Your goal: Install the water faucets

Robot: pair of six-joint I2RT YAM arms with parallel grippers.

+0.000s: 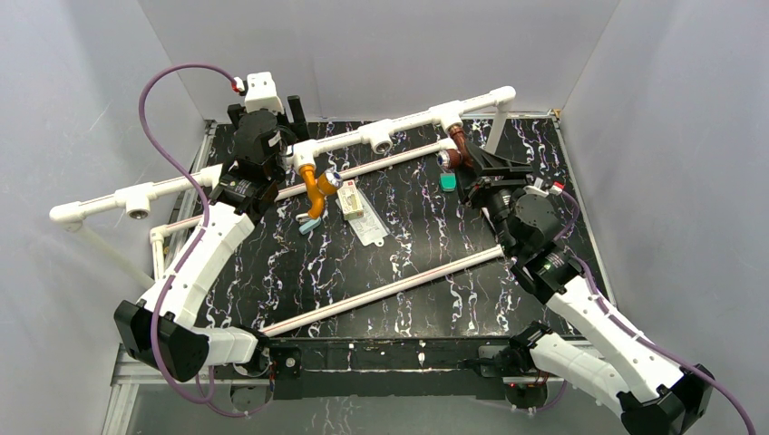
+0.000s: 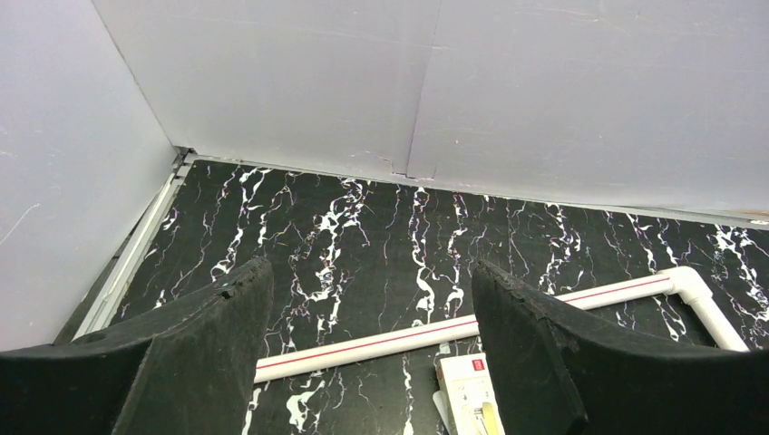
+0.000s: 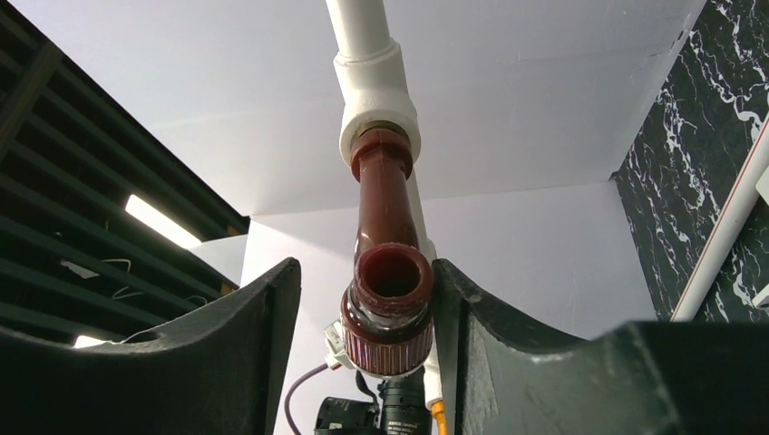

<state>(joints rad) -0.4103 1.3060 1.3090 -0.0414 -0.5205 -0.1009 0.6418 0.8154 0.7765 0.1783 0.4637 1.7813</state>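
Observation:
The dark reddish-brown faucet (image 1: 456, 143) hangs from a tee socket (image 1: 449, 113) on the raised white pipe. In the right wrist view its inlet end (image 3: 381, 186) sits in the socket (image 3: 376, 95) and its ribbed round end (image 3: 388, 313) lies between my fingers. My right gripper (image 1: 462, 163) (image 3: 363, 272) is open around it: the right finger touches it and the left finger stands apart. The orange-yellow faucet (image 1: 314, 186) with a silvery knob hangs from another tee socket (image 1: 304, 150). My left gripper (image 1: 292, 112) (image 2: 372, 272) is open and empty beside that socket.
Three further tee sockets (image 1: 381, 138) (image 1: 138, 201) sit on the raised pipe. A small green flat piece (image 1: 447, 181) and a white packet (image 1: 361, 214) (image 2: 467, 390) lie on the black marbled table. Thin white red-striped pipes (image 1: 390, 288) (image 2: 390, 343) cross it. Grey walls enclose three sides.

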